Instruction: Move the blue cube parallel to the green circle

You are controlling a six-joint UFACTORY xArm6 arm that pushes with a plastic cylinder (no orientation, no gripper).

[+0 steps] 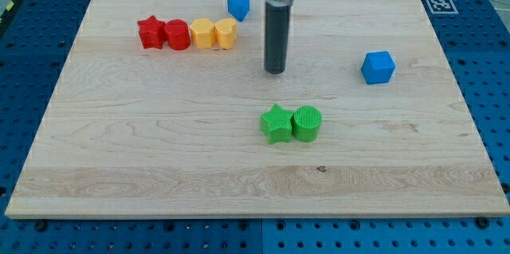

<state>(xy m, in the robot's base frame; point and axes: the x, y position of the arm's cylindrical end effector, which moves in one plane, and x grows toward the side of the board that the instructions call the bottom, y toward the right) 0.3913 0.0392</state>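
A blue cube (378, 68) sits on the wooden board (159, 150) at the view's right. A green circle (307, 123) stands near the board's middle, touching a green star (276, 123) on its left. My tip (275, 70) is in the upper middle of the board, above the green pair and well to the left of the blue cube, touching no block. A second, smaller blue block (238, 5) lies near the view's top, left of the rod.
A row of touching blocks lies at the upper left: a red star (149, 32), a red circle (177, 35), a yellow block (202, 33) and a yellow heart (226, 33). A blue pegboard (494, 87) surrounds the board.
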